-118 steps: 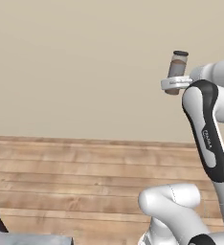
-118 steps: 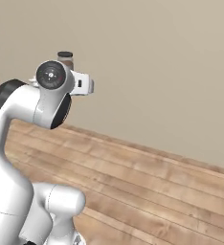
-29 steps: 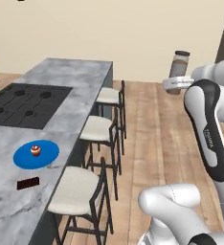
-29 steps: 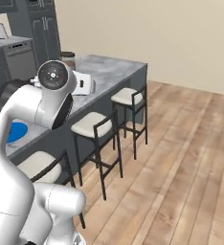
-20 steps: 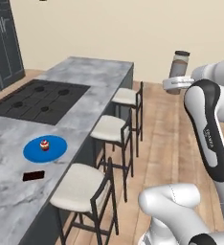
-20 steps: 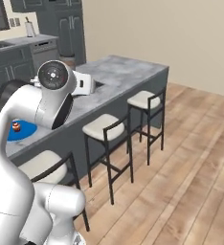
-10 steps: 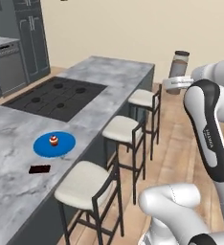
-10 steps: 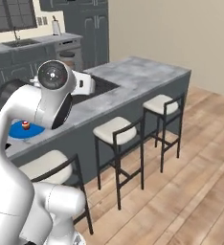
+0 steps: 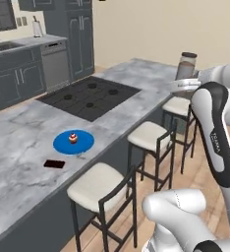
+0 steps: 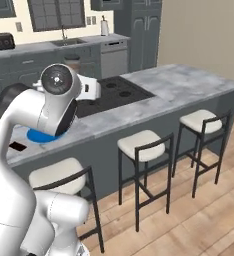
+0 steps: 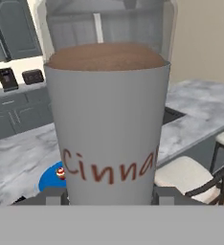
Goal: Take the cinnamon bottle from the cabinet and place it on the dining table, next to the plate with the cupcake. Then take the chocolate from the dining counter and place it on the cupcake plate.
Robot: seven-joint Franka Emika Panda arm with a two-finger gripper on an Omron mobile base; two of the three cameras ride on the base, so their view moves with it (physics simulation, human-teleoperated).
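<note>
The gripper (image 9: 186,84) is clamped on the upright bottle (image 9: 187,66). On the table (image 9: 33,130), the chocolate (image 9: 54,164) lies at the plate's (image 9: 82,144) seven o'clock.

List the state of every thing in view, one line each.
Clear cinnamon bottle with dark grey cap: upright, capped, held off the table.
Hand: shut on the bottle.
Bright blue round plate: on the marble table, cupcake on it.
Dark flat chocolate bar: flat beside the plate.
</note>
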